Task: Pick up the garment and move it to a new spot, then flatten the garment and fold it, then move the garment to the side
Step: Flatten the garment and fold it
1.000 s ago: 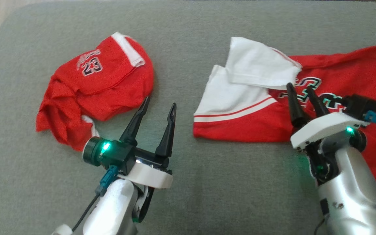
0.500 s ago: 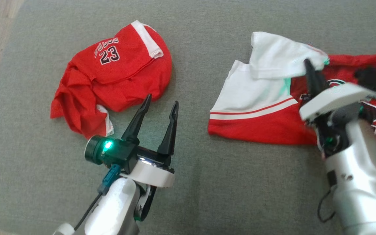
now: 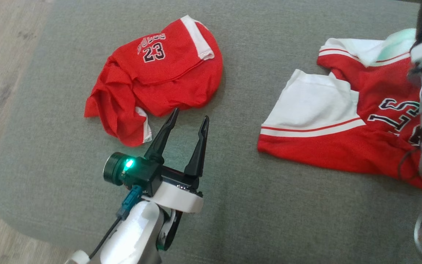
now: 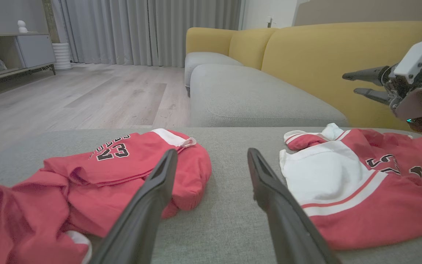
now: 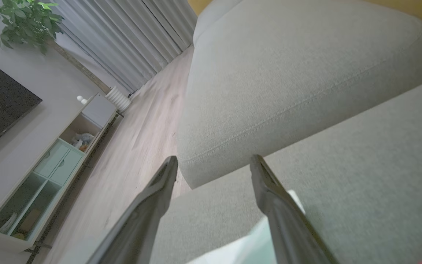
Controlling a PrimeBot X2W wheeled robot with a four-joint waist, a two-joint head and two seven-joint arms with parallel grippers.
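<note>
Though mostly flat, red-white jersey (image 3: 343, 152)

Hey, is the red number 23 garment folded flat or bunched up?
Bunched up: the red number 23 garment lies in a wrinkled heap on the grey cushion, with uneven edges.

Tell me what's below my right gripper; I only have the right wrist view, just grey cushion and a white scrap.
Observer: A red and white jersey lying on the cushion; the right gripper hangs above it, open, apart from it.
Operator: Anything else on the cushion?
Observer: Crumpled red shorts marked 23, to the jersey's left.
Operator: And my other arm?
Observer: The left gripper is open, low between the two garments, holding nothing.
</note>
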